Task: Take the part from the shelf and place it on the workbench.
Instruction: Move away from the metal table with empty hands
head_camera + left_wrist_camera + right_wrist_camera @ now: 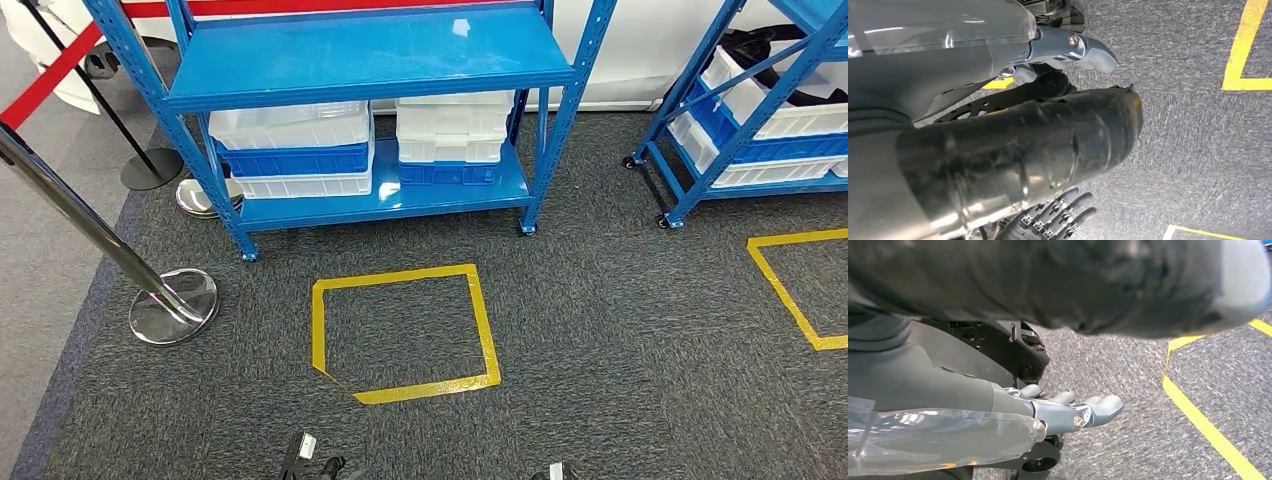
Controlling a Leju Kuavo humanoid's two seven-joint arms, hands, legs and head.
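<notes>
A blue metal shelf [375, 60] stands ahead of me on the grey carpet. Its lower level carries two stacks of white and blue bins, the left stack [292, 150] and the right stack [452, 138]. What lies inside the bins is hidden. My left hand [1068, 47] hangs over the carpet with its grey thumb stretched out and nothing in it. Over the carpet beside a yellow tape line hangs my right hand [1075, 412], also holding nothing. Both hands are low and well short of the shelf.
A yellow tape square [405, 330] marks the carpet just before the shelf. A second blue shelf [745, 110] with bins stands at the right, with another tape outline [795, 290] before it. Chrome barrier posts [172, 305] and a red belt [50, 75] stand at the left.
</notes>
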